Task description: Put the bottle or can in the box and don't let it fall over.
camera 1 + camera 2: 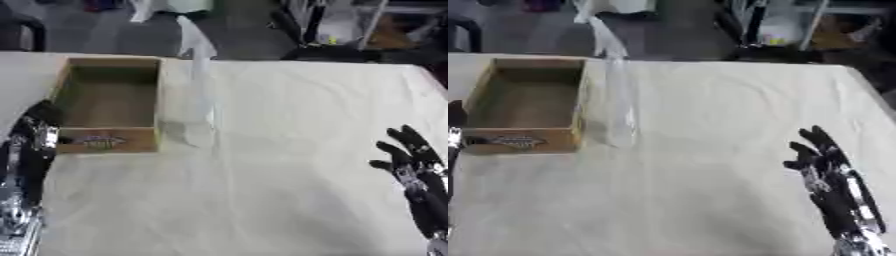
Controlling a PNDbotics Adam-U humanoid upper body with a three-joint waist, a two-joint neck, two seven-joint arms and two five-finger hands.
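At upper left of the counter [289, 165], a blurred clear bottle [199, 95] is seen just beside the empty box [109, 100]. Right hand [829, 170] lies open; left hand's [35, 132] fingers cannot be told. Grasping is judged next.

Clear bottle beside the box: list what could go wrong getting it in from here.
1. The clear bottle is tall and narrow and stands right beside the cardboard box; a high or sideways touch could tip it.
2. Lifted too low, its base might catch the box wall and topple it.
3. The right hand is open and far away; the left hand sits at the box's opposite side, so either reach could nudge something.
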